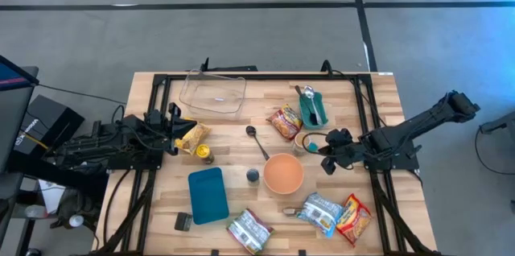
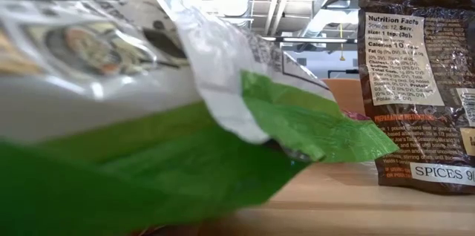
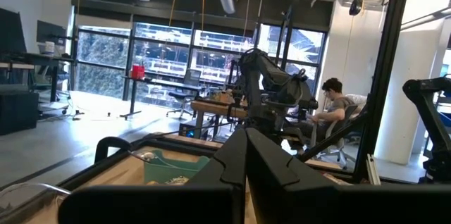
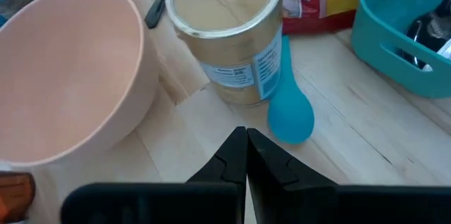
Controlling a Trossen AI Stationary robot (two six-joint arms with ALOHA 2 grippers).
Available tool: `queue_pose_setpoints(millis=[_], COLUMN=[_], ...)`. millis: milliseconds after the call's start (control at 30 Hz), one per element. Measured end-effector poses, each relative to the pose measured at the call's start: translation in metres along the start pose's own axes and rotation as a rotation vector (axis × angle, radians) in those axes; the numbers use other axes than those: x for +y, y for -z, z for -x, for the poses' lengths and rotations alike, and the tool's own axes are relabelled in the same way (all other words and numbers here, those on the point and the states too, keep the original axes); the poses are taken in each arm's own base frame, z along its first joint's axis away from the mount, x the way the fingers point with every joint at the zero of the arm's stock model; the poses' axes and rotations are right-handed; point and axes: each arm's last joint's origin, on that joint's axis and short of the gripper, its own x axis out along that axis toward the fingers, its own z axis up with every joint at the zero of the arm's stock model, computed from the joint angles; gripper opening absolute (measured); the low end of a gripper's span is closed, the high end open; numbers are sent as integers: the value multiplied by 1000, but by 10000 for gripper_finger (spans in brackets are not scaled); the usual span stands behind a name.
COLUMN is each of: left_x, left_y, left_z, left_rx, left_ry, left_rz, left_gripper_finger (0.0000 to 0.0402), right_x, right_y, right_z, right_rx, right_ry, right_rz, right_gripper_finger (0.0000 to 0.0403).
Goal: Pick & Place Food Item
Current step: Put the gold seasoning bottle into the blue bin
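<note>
Near the bench's right edge, the right gripper [image 4: 246, 134] is being held empty with jaws closed, just beside a can [image 4: 227, 32] and bowl [image 4: 67, 69]; either risks being knocked. The left gripper [image 3: 246, 134] is likewise closed. A food packet [image 1: 286, 121] marked "Flavor" is lying near the far edge.

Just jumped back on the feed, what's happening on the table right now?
Nothing is being held yet. The right gripper hovers with jaws shut just above the table, beside the open can, the blue spoon and the pink bowl. The left gripper waits with jaws shut at the table's left side, near a yellow snack bag. The other food packets lie untouched, including a red packet by the teal bin.
</note>
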Motion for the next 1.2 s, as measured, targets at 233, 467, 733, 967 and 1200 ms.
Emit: queue_pose_setpoints(millis=[233,467,733,967,1200], left_x=[0,0,0,0,0], left_y=[0,0,0,0,0], left_z=[0,0,0,0,0], left_rx=[0,0,0,0,0], left_ry=[0,0,0,0,0], left_rz=[0,0,0,0,0], left_gripper_finger=[1,1,1,1,1], right_x=[-2,-2,-2,-1,6], right_y=[-2,-2,-2,-4,-5], right_z=[-1,-1,-1,-1,-11], right_rx=[-4,-3,-5,-32,-70], right_ry=[13,13,14,20,29], right_rz=[-9,-5,-6,94,205], right_gripper_finger=[31,111,243,321,328])
